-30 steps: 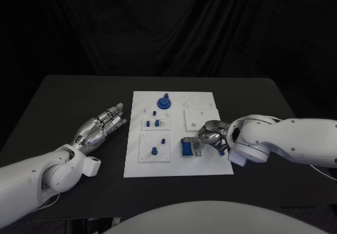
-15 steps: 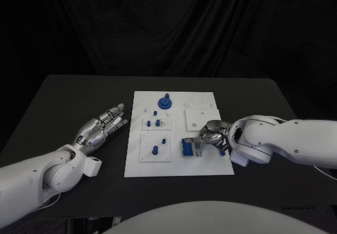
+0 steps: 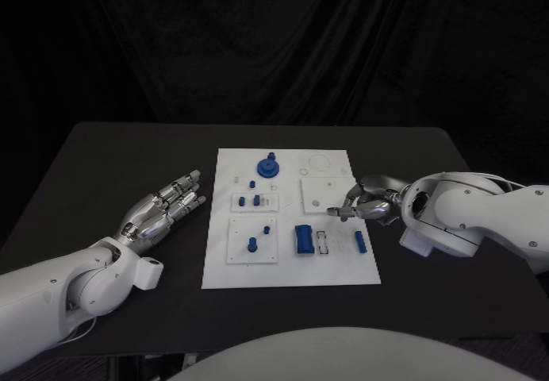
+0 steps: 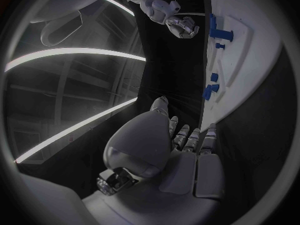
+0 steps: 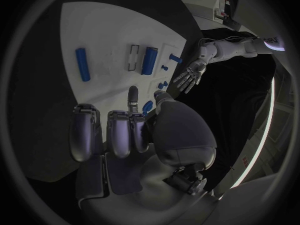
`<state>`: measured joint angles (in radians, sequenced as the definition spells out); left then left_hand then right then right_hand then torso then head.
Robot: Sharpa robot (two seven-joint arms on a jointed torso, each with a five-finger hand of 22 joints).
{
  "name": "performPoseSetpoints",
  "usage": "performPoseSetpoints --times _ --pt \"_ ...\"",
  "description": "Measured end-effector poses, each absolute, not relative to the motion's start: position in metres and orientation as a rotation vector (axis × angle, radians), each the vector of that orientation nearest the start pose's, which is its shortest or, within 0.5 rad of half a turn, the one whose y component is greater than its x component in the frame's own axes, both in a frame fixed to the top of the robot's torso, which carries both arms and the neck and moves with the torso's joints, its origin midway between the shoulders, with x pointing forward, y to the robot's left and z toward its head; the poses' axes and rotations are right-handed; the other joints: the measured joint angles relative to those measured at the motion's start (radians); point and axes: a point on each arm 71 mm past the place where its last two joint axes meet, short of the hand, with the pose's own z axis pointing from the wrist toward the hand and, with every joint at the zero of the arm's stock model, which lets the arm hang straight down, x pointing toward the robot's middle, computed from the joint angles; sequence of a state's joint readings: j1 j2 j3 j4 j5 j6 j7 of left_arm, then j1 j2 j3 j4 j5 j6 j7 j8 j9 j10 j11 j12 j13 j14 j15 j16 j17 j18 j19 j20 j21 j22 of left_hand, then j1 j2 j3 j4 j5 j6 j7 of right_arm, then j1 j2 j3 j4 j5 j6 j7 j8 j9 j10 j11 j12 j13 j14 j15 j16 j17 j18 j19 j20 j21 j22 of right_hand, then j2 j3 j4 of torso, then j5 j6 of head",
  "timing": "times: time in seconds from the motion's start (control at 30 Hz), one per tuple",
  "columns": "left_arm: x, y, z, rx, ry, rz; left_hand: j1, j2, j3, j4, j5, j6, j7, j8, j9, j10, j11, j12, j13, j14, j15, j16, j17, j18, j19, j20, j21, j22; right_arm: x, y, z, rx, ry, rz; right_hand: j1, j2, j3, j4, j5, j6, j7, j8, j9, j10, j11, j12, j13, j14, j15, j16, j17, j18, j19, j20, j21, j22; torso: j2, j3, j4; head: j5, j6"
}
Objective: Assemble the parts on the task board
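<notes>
While my right hand (image 3: 364, 208) is hovering empty with loosely curled fingers beside the task board (image 3: 332, 274), my left hand (image 3: 166, 206) is held open above the worktop (image 3: 114, 167), keeping clear. I am counting two long blue bars (image 3: 305, 239) lying near the board's front beside a small white block (image 3: 324, 243), probably waiting to be fitted, plus one round blue knob (image 3: 268, 166) and several small blue pegs (image 3: 254, 200) standing in it.

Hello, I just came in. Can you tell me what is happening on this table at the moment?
A two-armed robot is assembling small blue parts on a white task board. Its right hand hovers over the board's right side, holding nothing, fingers curled. In front of it lie a wide blue block and a thin blue bar. The left hand is held open above the black table, left of the board. A blue round part stands at the far end.
</notes>
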<state>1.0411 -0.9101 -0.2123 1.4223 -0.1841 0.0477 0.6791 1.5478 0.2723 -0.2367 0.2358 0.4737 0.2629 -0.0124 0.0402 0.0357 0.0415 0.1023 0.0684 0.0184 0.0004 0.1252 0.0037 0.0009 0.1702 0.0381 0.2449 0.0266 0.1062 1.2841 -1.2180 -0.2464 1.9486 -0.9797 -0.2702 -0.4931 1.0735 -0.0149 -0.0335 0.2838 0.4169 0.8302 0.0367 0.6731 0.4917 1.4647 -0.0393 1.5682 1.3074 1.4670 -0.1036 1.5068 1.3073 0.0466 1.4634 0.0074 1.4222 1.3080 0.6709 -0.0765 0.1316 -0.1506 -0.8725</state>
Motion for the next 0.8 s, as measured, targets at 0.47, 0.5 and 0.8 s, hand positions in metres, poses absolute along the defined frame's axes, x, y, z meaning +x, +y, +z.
performPoseSetpoints --times 0.47,0.5,0.8 --pt "0.426 0.254 -0.293 -0.941 1.608 -1.742 0.000 0.000 -0.003 -0.003 0.000 0.000 0.000 0.000 0.001 0.003 0.003 0.000 0.000 0.000 0.000 0.000 0.000 0.000 0.004 0.004 0.000 0.000 0.364 -0.293 -0.223 0.240 2.122 0.204 0.058 -0.014 -0.009 0.002 0.156 0.048 -0.019 0.020 -0.001 0.000 -0.007 0.000 0.000 0.000 0.000 0.007 0.000 0.000 0.000 0.000 0.029 0.000 -0.002 -0.0023 0.0006 -0.026 0.000" --pt "0.426 0.254 -0.293 -0.941 1.608 -1.741 0.000 0.000 -0.003 -0.003 0.000 0.000 0.000 0.000 0.001 0.003 0.003 0.000 0.000 0.000 0.000 0.000 0.000 0.000 0.004 0.004 0.000 0.000 0.363 -0.293 -0.225 0.226 2.123 0.191 0.058 -0.014 -0.009 0.002 0.156 0.048 -0.019 0.020 -0.001 0.000 -0.007 0.000 0.000 0.000 0.000 0.007 0.000 0.000 0.000 0.000 0.026 0.000 -0.001 -0.0023 0.0006 -0.027 0.000" --pt "0.426 0.255 -0.294 -0.941 1.608 -1.738 0.000 0.000 -0.003 -0.003 0.000 0.000 0.000 0.000 0.001 0.003 0.003 0.000 0.000 0.000 0.000 0.000 0.001 0.000 0.004 0.004 0.000 0.000 0.361 -0.293 -0.240 0.141 2.135 0.114 0.062 -0.018 -0.012 0.004 0.168 0.048 -0.019 0.020 0.003 0.000 -0.007 0.000 0.000 0.000 0.000 0.000 0.000 0.000 0.000 0.000 0.014 0.000 0.002 -0.0008 0.0004 -0.032 0.000"
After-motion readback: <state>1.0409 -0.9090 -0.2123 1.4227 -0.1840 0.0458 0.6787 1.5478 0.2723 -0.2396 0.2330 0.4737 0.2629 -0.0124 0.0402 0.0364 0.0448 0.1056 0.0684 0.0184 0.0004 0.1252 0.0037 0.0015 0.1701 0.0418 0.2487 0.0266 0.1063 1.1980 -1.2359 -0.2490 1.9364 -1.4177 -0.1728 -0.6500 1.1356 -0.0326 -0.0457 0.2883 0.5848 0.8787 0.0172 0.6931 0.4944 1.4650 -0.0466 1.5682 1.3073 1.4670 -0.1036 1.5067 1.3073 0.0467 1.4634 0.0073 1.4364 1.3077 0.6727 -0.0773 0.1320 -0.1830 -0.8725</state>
